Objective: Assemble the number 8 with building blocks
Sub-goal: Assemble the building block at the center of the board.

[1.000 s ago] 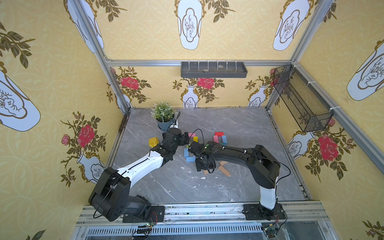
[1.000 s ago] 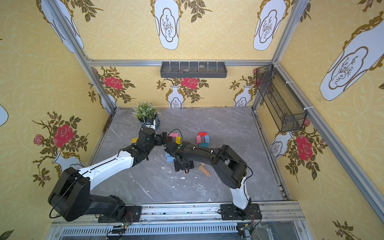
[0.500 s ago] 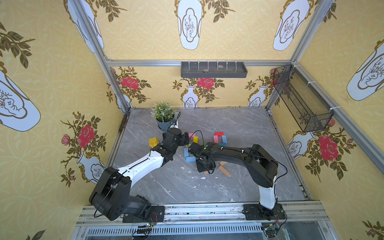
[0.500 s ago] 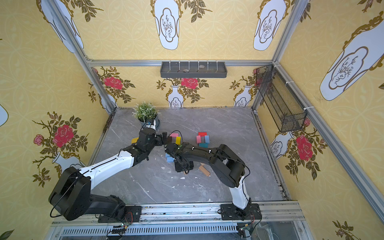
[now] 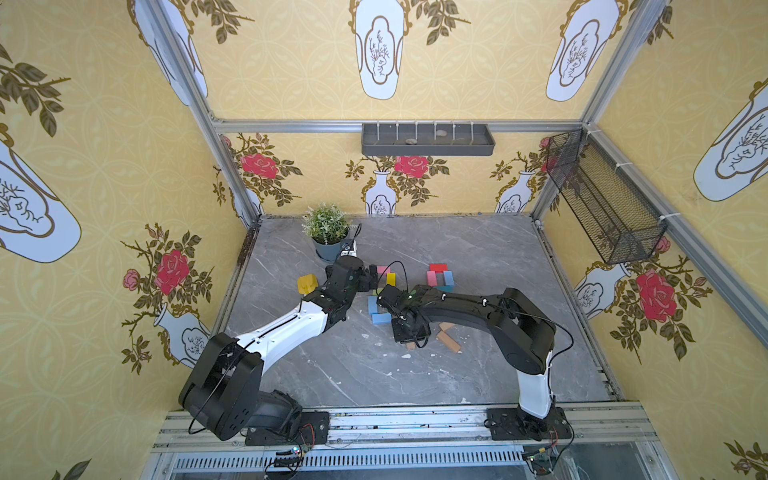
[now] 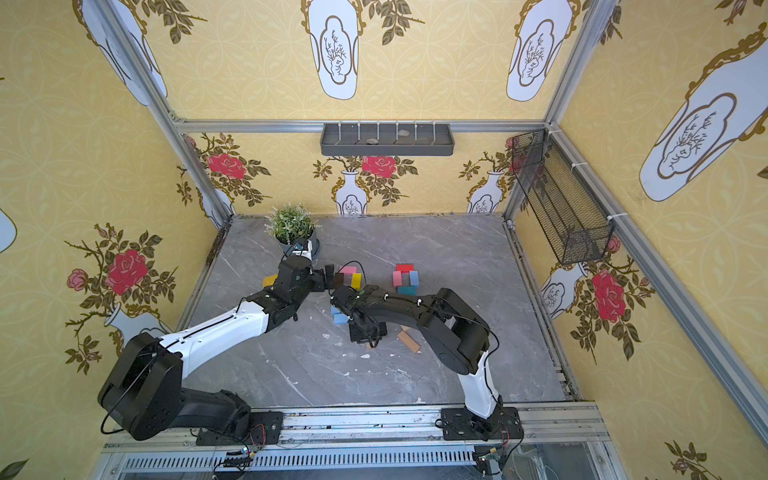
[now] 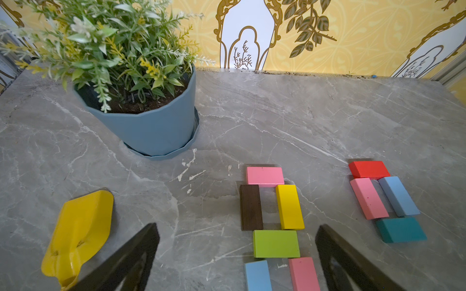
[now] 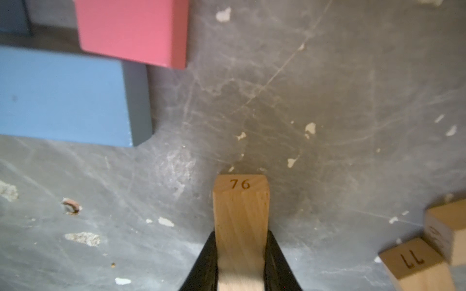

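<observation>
Grey marble table [image 5: 478, 249] in both top views, walls on three sides, metal rail along the near edge; open floor toward the far and right walls. Mid-table the left gripper [image 5: 374, 277] stands wide open at the edge of the coloured blocks [image 5: 391, 279], scoop [image 5: 307, 284] just beside its wrist, plant [image 5: 328, 232] behind. The right gripper [image 5: 409, 337] points down near the blue end of that group; two tan blocks [image 5: 449, 341] lie just beside it. A four-block cluster [image 5: 439, 277] sits apart, rightward.

Left wrist: black fingers [image 7: 131, 257] spread wide. Flat matte painted rectangles, sharp-edged: pink block [image 7: 264, 175], brown block [image 7: 250, 207], yellow block [image 7: 289, 206] and green block [image 7: 275, 243] close a loop, edges touching or nearly. A blue block [image 7: 257, 276] and a second pink lie nearer the gripper, cut by the frame. Scoop glossy, curved; pot [image 7: 156, 131] faceted.

Right wrist: right gripper clamped on a wood block [image 8: 240, 206] stamped 76, grain showing; whether its end touches the table, cannot tell. Surface scratched, chipped. Pink and blue blocks lie apart from it, a gap of table between.
</observation>
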You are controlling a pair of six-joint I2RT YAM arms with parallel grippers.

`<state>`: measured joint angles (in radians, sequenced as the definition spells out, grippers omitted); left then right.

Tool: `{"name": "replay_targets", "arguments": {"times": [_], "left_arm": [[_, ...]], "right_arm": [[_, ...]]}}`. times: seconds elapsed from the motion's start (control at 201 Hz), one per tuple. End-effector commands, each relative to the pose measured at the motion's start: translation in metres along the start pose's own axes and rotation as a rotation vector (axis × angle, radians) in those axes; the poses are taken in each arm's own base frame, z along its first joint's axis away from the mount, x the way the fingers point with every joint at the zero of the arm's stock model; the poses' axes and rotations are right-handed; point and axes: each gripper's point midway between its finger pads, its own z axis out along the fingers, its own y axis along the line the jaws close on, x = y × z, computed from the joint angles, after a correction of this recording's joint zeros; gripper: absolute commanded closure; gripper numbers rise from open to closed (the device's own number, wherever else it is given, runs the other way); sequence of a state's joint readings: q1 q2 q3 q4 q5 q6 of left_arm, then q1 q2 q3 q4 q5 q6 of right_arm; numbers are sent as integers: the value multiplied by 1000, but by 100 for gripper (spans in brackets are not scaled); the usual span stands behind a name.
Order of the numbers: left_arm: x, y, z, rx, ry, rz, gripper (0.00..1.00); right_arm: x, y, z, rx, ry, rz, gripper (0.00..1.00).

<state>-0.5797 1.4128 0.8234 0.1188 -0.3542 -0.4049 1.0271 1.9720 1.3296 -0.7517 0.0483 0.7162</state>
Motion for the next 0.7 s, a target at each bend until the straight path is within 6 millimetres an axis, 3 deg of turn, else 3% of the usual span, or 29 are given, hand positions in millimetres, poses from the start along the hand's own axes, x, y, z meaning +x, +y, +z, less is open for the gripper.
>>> {"name": "replay_targets", "arguments": {"times": [0.0,0.329,0.692], "left_arm": [[-1,-1,2,5,-2,-5,0],[-1,-2,2,6,1,-5,0],[0,-2,3,6,2,-5,0]], "right_arm": [[-3,-13,1,23,-2,38,77],[-24,-70,-5,19,-20,147,78],[-43,-98,1,23,-23,180,78]]}}
